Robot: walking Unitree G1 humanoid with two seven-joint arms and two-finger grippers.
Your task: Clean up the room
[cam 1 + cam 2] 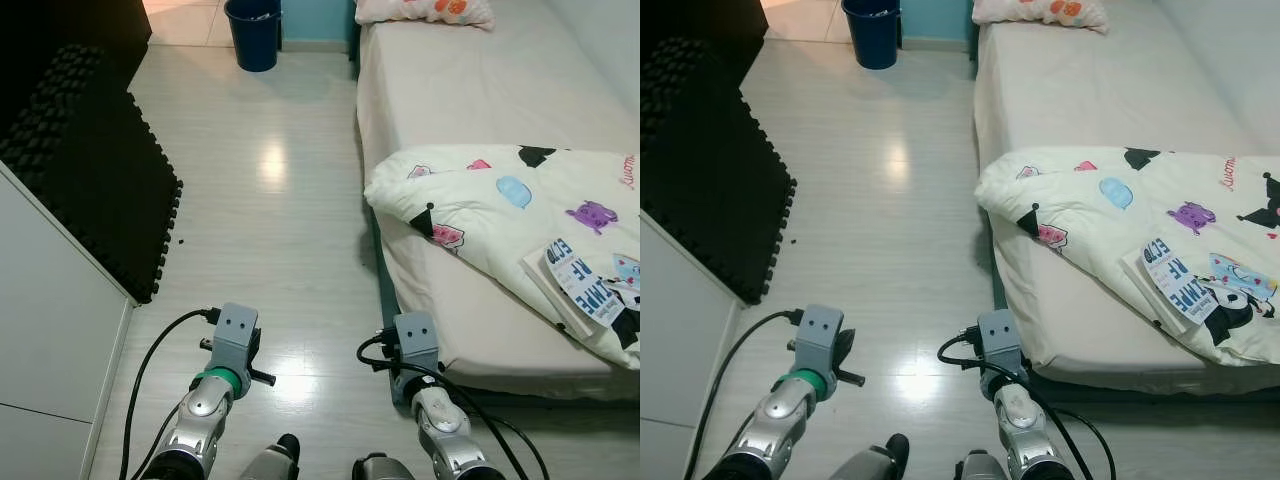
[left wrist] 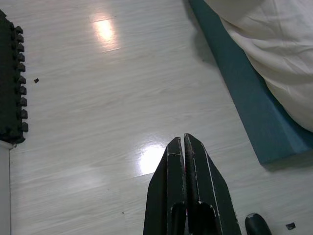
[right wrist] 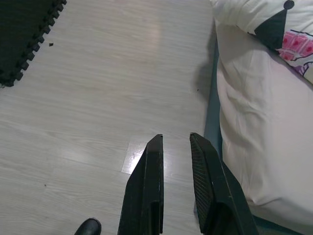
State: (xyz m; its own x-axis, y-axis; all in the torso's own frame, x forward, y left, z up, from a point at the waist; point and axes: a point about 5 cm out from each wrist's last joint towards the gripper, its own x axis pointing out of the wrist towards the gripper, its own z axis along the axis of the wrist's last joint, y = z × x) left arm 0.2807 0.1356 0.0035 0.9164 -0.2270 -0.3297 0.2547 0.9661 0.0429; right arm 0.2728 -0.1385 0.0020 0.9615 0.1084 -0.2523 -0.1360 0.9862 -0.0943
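Left tool [image 2: 183,144] pressed closed, right tool [image 3: 176,142] slightly parted, above floor [image 1: 270,200] beside one bed [image 1: 480,100].

head pair – looks down at floor [image 1: 270,220], bed [image 1: 470,90] | wrists – low, share floor

Both silver arms held low, forearms angled forward, wrists level, black cables looping from each. Left gripper [image 2: 183,147]: two black fingers pressed together, nothing between them. Right gripper [image 3: 176,144]: fingers parallel, narrow gap between them, empty. Neither touches anything.
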